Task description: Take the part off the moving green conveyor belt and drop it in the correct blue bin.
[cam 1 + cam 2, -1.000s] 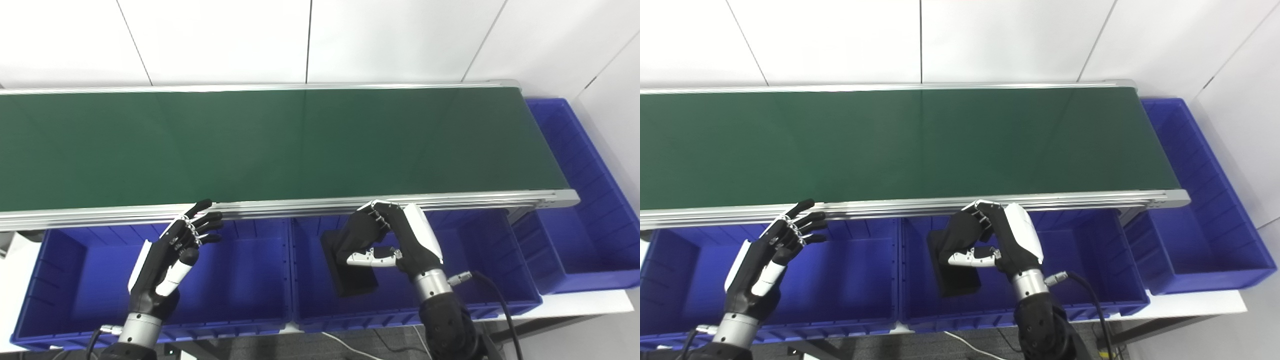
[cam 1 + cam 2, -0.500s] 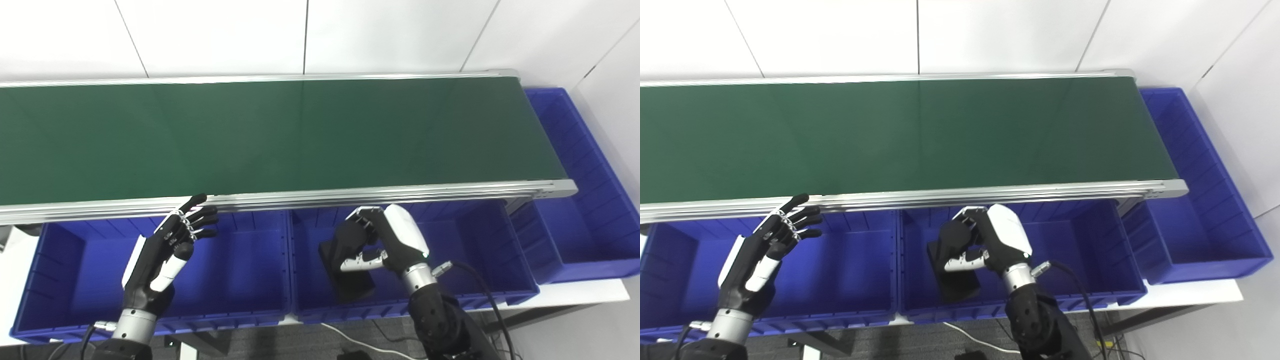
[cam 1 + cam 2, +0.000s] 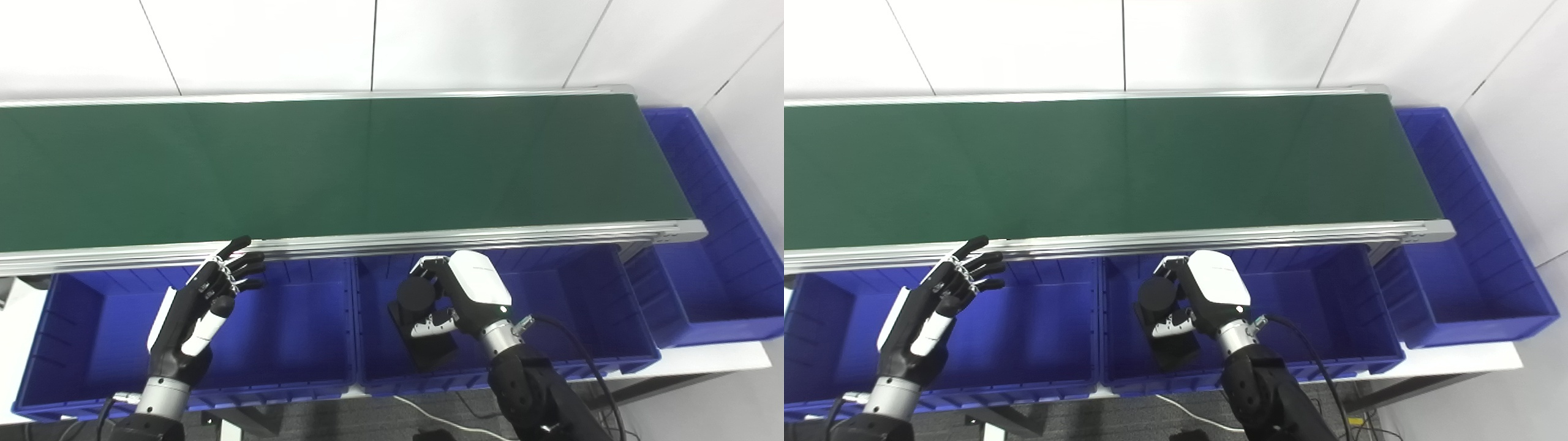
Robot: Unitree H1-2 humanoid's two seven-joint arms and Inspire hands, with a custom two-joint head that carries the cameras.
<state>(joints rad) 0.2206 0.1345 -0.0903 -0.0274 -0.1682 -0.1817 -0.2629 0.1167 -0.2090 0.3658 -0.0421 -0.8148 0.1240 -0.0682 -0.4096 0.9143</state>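
Note:
My right hand [image 3: 460,293] is shut on a black round part [image 3: 415,295], fingers over it and thumb under it. It holds the part over the middle blue bin [image 3: 582,300], with the part's black flat block [image 3: 433,350] below the hand. The same grasp shows in the right eye view [image 3: 1213,291]. My left hand [image 3: 202,303] is open and empty, fingers spread, above the left blue bin [image 3: 294,331] near the belt's front rail. The green conveyor belt [image 3: 343,165] carries no part.
The belt's aluminium front rail [image 3: 380,241] runs just above both hands. A third blue bin [image 3: 716,275] stands at the belt's right end. A cable [image 3: 576,343] trails from my right wrist. White wall panels are behind the belt.
My right hand has turned over the middle bin, still holding the black part. The camera tilted a little. My left hand has barely moved.

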